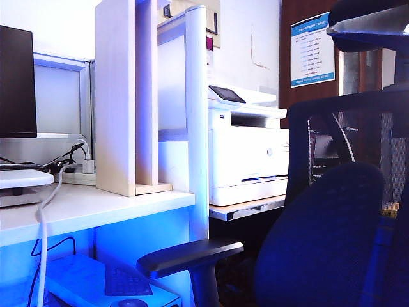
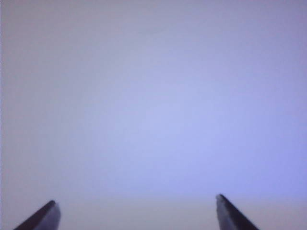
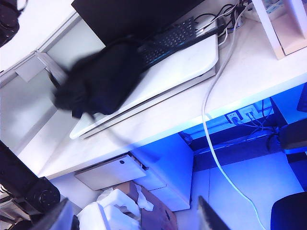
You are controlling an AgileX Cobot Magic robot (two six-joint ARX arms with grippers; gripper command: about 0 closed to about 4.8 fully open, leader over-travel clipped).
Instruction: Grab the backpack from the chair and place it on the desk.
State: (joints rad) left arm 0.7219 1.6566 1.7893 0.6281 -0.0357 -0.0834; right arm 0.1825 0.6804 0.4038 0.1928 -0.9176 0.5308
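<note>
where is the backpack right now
In the right wrist view the backpack shows as a blurred dark mass on the white desk, on the white tray beside the black keyboard. The exterior view does not show it.

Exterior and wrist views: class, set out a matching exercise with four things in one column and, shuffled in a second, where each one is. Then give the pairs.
Things:
1. backpack
2. printer
3. armrest
4. left tool

Places or states:
A. on the low table right of the desk
B. open, facing a blank pale surface
C. lying blurred on the desk beside the keyboard
D. low in front of the desk, part of the chair

Pairs: 1-C, 2-A, 3-D, 4-B
</note>
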